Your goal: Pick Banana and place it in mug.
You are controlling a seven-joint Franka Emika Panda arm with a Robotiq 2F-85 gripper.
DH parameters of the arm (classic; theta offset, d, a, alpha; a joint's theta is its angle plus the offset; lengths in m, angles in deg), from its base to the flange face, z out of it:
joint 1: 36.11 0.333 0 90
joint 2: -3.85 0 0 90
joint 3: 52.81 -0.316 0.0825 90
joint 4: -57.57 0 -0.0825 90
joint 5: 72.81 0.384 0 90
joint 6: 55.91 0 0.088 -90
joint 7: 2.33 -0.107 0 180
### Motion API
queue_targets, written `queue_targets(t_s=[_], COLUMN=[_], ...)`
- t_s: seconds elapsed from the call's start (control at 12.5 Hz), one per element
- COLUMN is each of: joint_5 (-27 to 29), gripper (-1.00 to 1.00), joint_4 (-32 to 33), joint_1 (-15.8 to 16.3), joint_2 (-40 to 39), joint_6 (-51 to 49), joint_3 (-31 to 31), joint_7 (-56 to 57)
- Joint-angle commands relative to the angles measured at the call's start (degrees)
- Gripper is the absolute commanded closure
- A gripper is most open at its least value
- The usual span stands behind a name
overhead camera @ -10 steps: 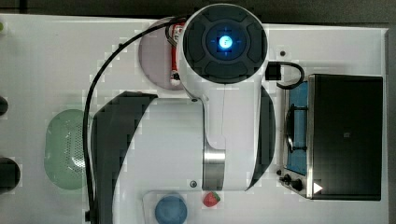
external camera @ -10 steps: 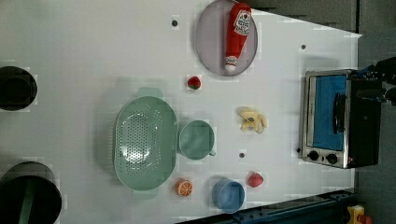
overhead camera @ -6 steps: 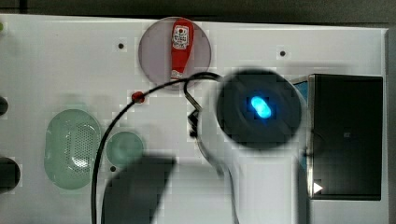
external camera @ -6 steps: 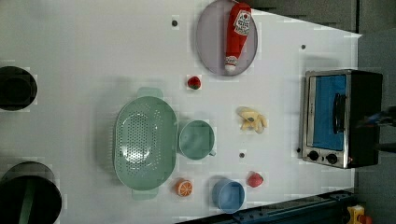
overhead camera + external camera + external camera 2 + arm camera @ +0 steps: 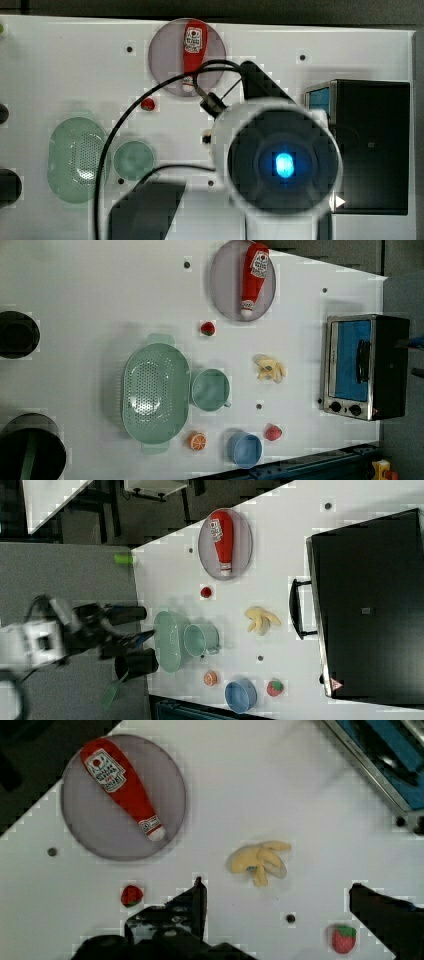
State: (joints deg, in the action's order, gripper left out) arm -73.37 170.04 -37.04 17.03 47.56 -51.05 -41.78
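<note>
My fingers (image 5: pixel 200 902) stand wide apart with nothing between them, hanging above the table (image 5: pixel 100 295).

The banana (image 5: pixel 270 369) is a pale yellow, peeled-looking bunch with short stubby lobes splayed out, lying flat on the white top. In the left view it sits between the mug (image 5: pixel 210 389) on its left and the toaster oven (image 5: pixel 365 367) on its right, well apart from both.

The mug is a green cup, open side up, touching the right edge of the green colander (image 5: pixel 155 392). A ketchup bottle (image 5: pixel 254 277) lies on a grey plate (image 5: pixel 225 285).
</note>
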Motion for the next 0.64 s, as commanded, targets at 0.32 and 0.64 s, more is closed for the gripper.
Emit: queue_targets(t_s=[0.32,0.64], joint_5=[0.06,0.06], gripper=[-1.0,-1.0], joint_4=[13.61,19.47], joint_1=[-0.26,-0.37], joint_2=[-10.34,-16.13], joint_6=[9.22,20.46], joint_3=[-0.31,-0.35], joint_7=[24.75,39.28])
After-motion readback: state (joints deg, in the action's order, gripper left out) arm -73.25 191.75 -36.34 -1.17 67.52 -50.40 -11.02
